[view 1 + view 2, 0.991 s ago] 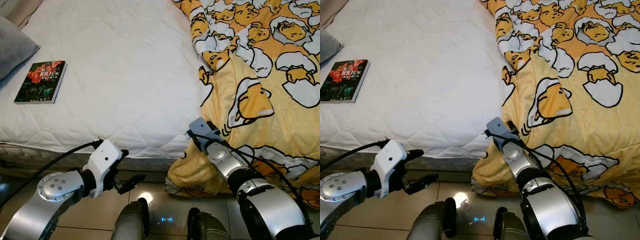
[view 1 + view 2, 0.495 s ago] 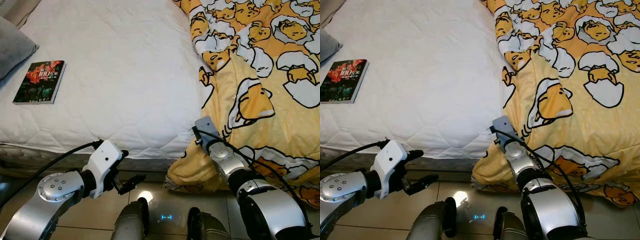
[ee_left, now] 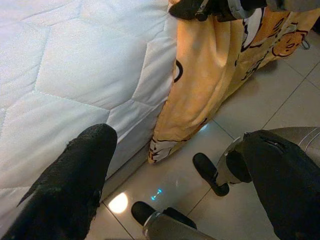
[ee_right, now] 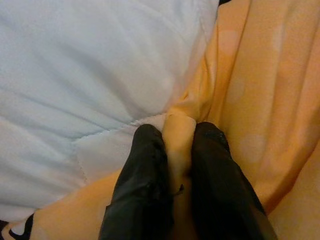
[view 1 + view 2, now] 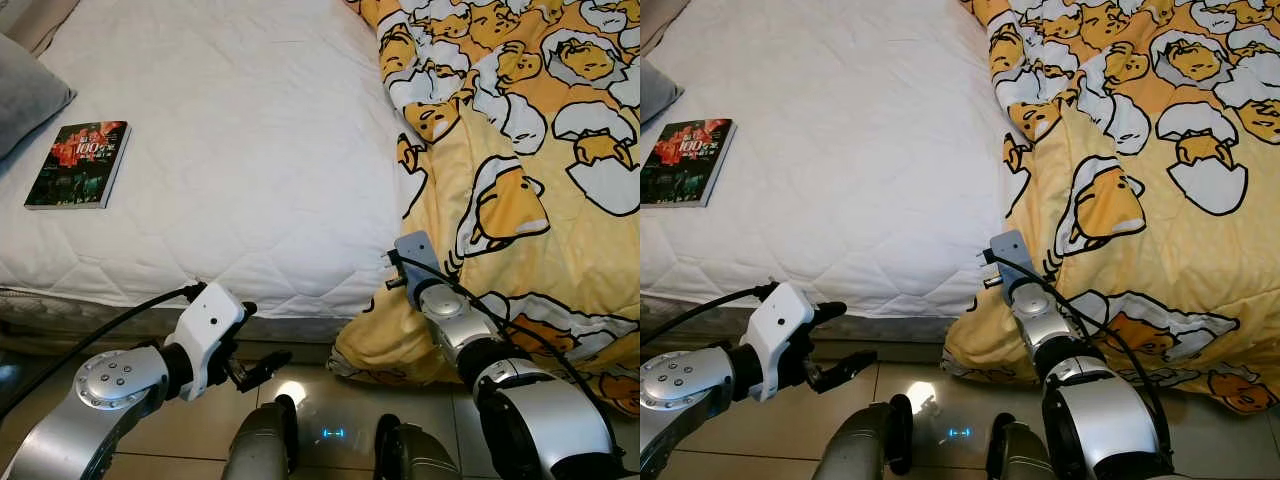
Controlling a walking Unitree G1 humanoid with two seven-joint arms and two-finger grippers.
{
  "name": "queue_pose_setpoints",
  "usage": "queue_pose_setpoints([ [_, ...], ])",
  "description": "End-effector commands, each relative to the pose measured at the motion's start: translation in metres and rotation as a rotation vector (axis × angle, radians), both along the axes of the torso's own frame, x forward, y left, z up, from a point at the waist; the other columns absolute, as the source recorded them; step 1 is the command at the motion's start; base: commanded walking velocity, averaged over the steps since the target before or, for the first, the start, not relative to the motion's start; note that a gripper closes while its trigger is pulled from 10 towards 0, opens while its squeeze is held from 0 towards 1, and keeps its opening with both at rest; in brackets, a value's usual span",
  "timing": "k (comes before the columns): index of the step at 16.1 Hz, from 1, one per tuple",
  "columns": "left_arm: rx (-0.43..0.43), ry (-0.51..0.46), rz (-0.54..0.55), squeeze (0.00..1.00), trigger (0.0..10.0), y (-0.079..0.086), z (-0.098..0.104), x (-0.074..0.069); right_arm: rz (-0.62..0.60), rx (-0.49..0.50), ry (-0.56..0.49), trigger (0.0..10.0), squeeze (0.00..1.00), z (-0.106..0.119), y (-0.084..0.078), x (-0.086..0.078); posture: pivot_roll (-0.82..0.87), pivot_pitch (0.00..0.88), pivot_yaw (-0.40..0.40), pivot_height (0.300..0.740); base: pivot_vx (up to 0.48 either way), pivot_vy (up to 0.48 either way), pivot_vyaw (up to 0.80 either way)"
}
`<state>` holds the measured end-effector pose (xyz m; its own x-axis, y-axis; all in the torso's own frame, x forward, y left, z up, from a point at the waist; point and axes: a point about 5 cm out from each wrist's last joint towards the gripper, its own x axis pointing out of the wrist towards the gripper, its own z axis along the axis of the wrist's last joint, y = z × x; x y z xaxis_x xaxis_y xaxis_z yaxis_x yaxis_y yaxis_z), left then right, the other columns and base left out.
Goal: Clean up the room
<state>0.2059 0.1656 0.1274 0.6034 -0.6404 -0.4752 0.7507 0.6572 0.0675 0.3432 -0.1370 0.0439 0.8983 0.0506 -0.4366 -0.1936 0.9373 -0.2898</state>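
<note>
Bare mattress (image 5: 250, 150) beside draped blanket (image 5: 510, 170)

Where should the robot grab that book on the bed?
By the book's near short edge, coming from the bed's open front side with the left gripper. It lies flat on the soft mattress, so fingers probably must press under an edge.

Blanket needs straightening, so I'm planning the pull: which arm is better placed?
Right: the right gripper is pinching the blanket edge at the mattress corner; the left gripper is open, low beside the bed.
</note>
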Motion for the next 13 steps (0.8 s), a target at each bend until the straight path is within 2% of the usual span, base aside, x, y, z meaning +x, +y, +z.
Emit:
queue_pose_setpoints([
  [1, -0.003, 0.013, -0.008, 0.00, 10.0, -0.003, -0.001, -0.003, -0.026, 0.023, 0.063, 0.0, 0.00, -0.013, -0.005, -0.009, 0.31, 0.260, 0.041, 0.740, 0.000, 0.000, 0.00],
  [5, -0.005, 0.006, -0.004, 0.00, 10.0, -0.004, 0.002, -0.001, -0.023, 0.050, 0.055, 0.0, 0.00, -0.012, -0.009, -0.009, 0.31, 0.255, 0.039, 0.740, 0.000, 0.000, 0.00],
  [8, -0.012, -0.002, 0.004, 0.00, 10.0, -0.005, 0.003, 0.002, 0.004, 0.133, 0.029, 0.0, 0.00, -0.009, -0.009, -0.008, 0.31, 0.250, 0.041, 0.740, 0.000, 0.000, 0.00],
  [9, -0.014, -0.003, 0.008, 0.00, 10.0, -0.004, 0.004, 0.003, 0.057, 0.169, 0.023, 0.0, 0.00, -0.008, -0.006, -0.008, 0.30, 0.247, 0.041, 0.740, 0.000, 0.000, 0.00],
  [10, -0.011, -0.001, 0.011, 0.00, 10.0, 0.000, 0.003, 0.003, 0.148, 0.262, 0.018, 0.0, 0.00, -0.006, 0.001, -0.010, 0.30, 0.242, 0.045, 0.740, 0.000, 0.000, 0.00],
  [12, -0.008, 0.002, 0.014, 0.00, 10.0, 0.003, 0.002, 0.003, 0.303, 0.342, 0.015, 0.0, 0.00, -0.005, 0.012, -0.015, 0.29, 0.237, 0.047, 0.740, 0.000, 0.000, 0.00],
  [13, -0.005, 0.003, 0.015, 0.00, 10.0, 0.004, 0.002, 0.003, 0.495, 0.409, 0.022, 0.0, 0.00, -0.004, 0.024, -0.023, 0.29, 0.231, 0.048, 0.740, 0.000, 0.000, 0.00],
])
